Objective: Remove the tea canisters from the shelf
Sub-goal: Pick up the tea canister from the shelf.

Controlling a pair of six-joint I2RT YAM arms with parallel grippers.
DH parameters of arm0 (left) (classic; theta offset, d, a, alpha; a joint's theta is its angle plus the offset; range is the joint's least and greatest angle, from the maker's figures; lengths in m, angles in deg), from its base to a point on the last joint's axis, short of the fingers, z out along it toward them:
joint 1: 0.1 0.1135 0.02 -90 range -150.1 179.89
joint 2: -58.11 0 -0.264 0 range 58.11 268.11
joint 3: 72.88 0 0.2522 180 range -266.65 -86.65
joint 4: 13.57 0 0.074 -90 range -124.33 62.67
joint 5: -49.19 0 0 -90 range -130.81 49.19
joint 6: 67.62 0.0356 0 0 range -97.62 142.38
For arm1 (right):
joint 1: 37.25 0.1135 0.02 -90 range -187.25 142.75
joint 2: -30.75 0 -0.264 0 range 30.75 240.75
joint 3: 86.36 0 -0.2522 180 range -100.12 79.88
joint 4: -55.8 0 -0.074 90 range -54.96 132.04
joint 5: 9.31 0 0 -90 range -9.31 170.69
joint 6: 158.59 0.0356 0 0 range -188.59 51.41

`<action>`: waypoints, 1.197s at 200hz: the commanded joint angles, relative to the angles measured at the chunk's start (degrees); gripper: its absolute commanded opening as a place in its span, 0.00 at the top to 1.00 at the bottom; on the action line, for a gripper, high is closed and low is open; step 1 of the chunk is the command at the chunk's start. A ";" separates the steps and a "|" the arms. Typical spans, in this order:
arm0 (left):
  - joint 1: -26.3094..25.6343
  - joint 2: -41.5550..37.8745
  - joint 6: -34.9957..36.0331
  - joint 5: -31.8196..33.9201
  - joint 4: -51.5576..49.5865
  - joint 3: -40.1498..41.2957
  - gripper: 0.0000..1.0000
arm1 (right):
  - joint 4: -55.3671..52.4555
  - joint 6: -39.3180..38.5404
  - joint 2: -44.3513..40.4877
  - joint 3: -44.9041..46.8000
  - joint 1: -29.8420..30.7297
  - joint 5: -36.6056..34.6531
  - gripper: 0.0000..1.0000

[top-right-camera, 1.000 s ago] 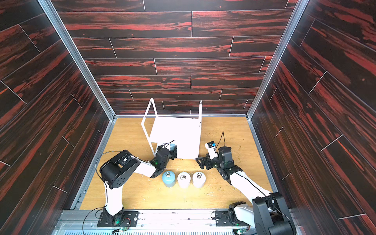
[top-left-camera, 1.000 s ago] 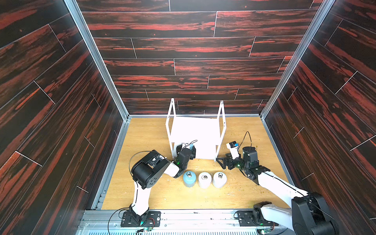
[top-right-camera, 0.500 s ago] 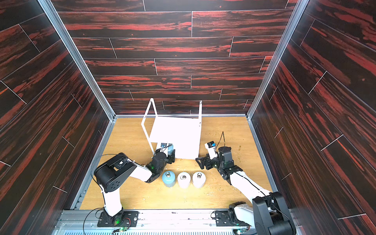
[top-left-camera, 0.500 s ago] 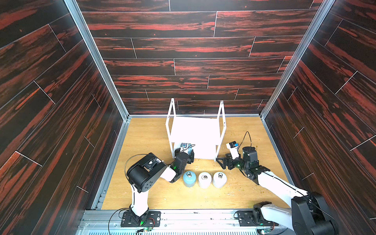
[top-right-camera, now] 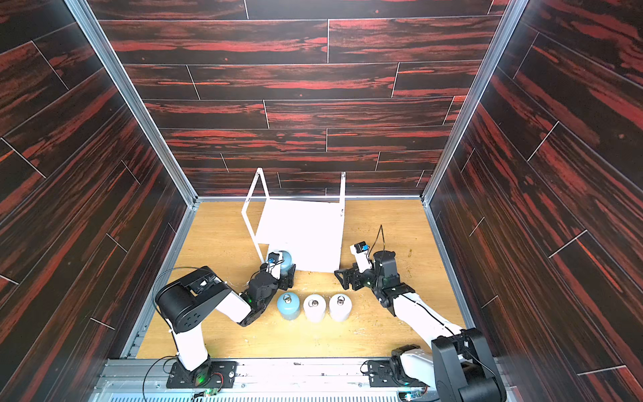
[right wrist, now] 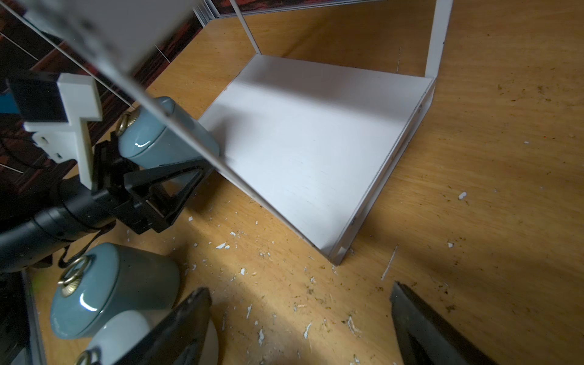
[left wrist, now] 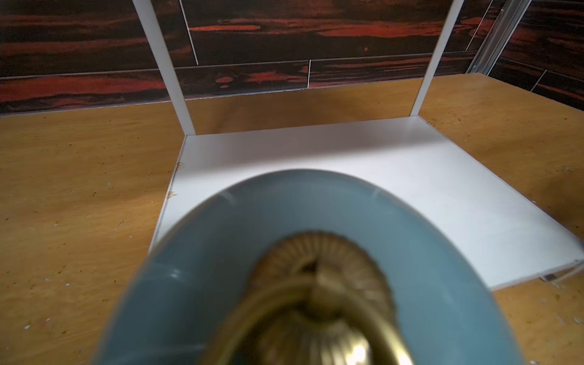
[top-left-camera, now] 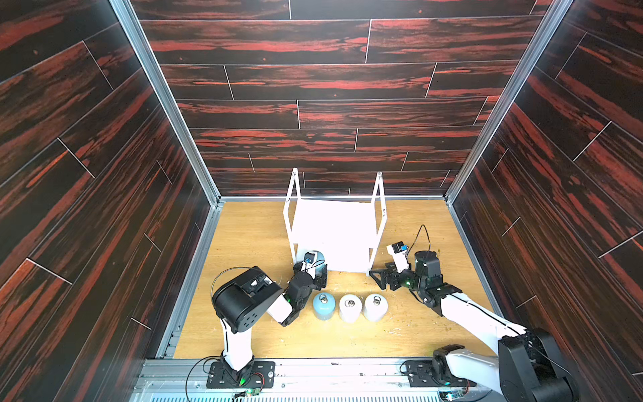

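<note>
At the white shelf (top-left-camera: 334,229), the left gripper (top-left-camera: 317,270) clasps a glossy domed canister (top-left-camera: 319,257).

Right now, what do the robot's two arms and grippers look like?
The left arm and right arm are alike: white links between bulky black rounded joints, thin black cable loops, a small green light near each wrist. The left gripper and right gripper are black with triangular open-frame fingers; each carries a white camera mount with a blue part.
</note>
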 commanded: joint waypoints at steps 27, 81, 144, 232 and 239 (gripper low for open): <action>-0.17 -2.55 1.15 -2.18 7.32 2.23 0.18 | -0.24 -0.71 0.61 0.00 0.34 0.82 0.07; -0.14 -5.84 2.03 -2.46 6.99 4.30 0.18 | -0.31 -0.71 1.00 -0.27 0.31 1.04 0.07; -0.90 -11.77 2.30 -2.32 4.02 7.05 0.18 | -0.35 -0.77 1.25 -0.43 0.33 1.19 0.07; -1.46 -17.07 1.30 0.25 1.58 12.24 0.18 | -0.41 -0.80 1.05 -0.35 0.28 1.12 0.07; -1.45 -17.75 0.94 0.39 1.20 12.79 0.18 | -0.40 -0.80 1.05 -0.34 0.32 1.13 0.07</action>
